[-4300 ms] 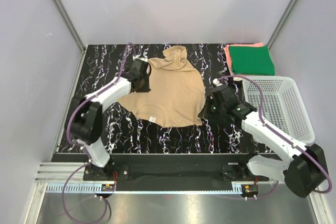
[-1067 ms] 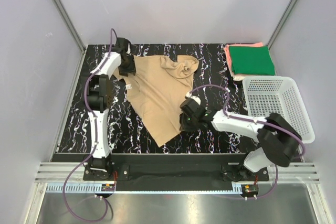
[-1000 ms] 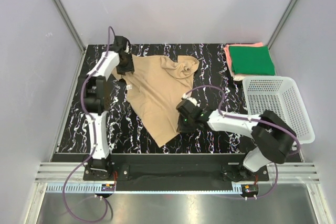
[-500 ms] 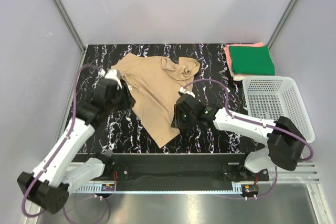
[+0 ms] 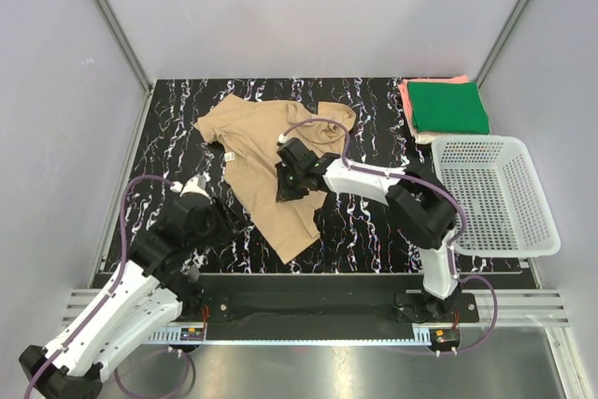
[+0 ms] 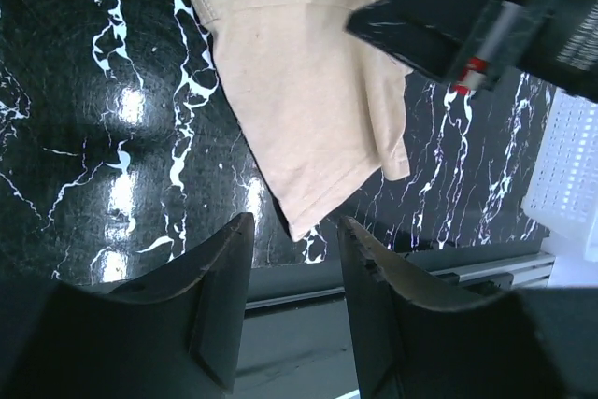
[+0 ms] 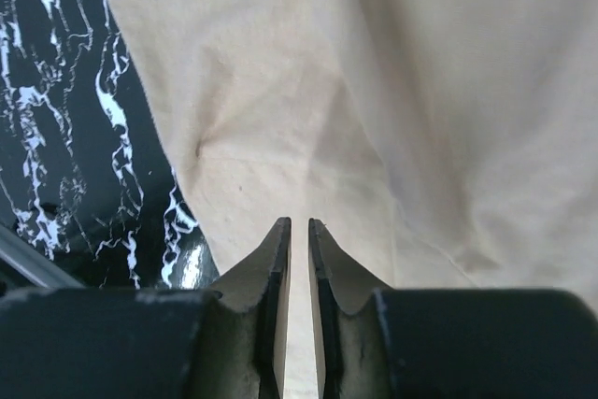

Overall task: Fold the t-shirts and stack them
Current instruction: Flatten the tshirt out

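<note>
Stacking part done: green tee (image 5: pixel 448 107) folded atop coral-pink tee (image 5: pixel 405 100), far-right desk (image 5: pixel 374 231) corner. 1 to go: tan tee (image 5: pixel 257 142) rumpled mid-desk, unfolded. Left jaws half open, empty. Right jaws a thin slit over tan cloth; grip, can't tell.

The tan t-shirt (image 5: pixel 257 161) lies unfolded and rumpled, slanting across the middle-left of the tabletop (image 5: pixel 374 221), with one short sleeve toward the far left and one narrow end toward the near edge. The dark green t-shirt (image 5: pixel 448 106) lies folded flat at the far right corner, stacked on the folded coral-pink t-shirt (image 5: pixel 406 105).
</note>
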